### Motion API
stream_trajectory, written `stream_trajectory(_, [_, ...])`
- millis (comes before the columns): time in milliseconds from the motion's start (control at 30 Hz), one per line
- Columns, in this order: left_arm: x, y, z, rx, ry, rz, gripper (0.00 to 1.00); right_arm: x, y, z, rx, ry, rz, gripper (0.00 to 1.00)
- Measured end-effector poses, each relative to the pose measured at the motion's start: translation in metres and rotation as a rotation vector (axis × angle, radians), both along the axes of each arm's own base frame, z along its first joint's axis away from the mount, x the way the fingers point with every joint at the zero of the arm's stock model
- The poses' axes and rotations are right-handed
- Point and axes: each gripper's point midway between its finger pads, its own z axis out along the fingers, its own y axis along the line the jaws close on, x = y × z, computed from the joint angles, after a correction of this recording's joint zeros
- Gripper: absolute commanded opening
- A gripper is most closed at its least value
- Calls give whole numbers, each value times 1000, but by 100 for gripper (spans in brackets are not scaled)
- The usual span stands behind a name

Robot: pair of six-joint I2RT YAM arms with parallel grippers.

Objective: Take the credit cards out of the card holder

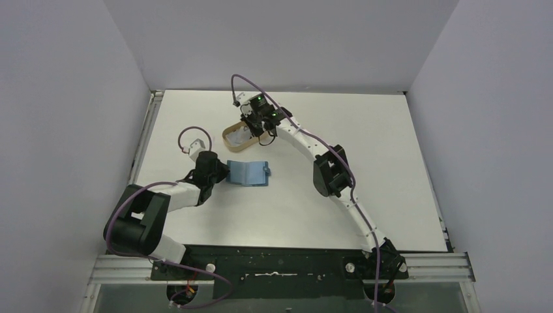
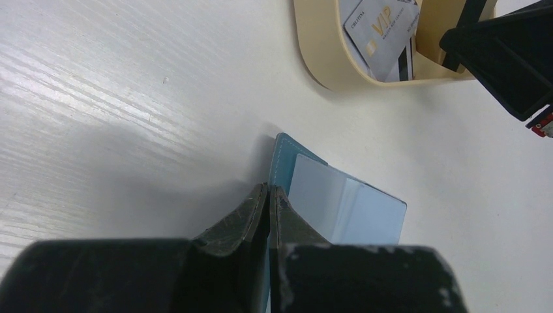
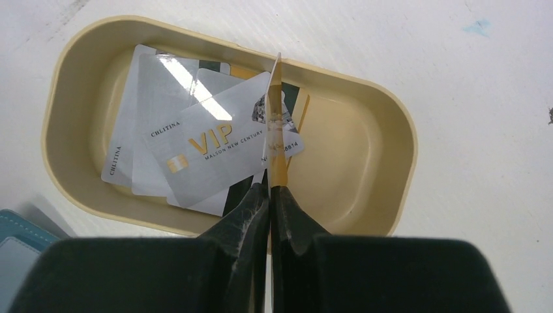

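The teal card holder (image 1: 248, 173) lies open on the table, its light-blue pockets (image 2: 345, 202) facing up. My left gripper (image 1: 220, 175) is shut on its left edge, fingertips pinched together (image 2: 269, 189) over the teal border. My right gripper (image 1: 259, 129) hangs over the tan tray and is shut (image 3: 269, 188) on a yellowish credit card (image 3: 276, 124), which stands edge-on above the tray. Several whitish-grey credit cards (image 3: 195, 147), one marked VIP, lie stacked in the tray. A corner of the card holder (image 3: 19, 235) shows at the lower left of the right wrist view.
The oval tan tray (image 3: 404, 150) sits just beyond the card holder, towards the back of the table (image 1: 231, 137). In the left wrist view the tray (image 2: 319, 52) shows at the top, with the right gripper's black body (image 2: 508, 52) beside it.
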Motion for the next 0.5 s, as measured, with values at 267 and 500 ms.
stream_trajectory(267, [-1, -1, 2, -5, -4, -4, 0, -20, 26, 3, 94, 67, 49, 0])
stream_trajectory(500, [-1, -1, 3, -8, -6, -7, 0, -38, 46, 2, 191, 156, 76, 0])
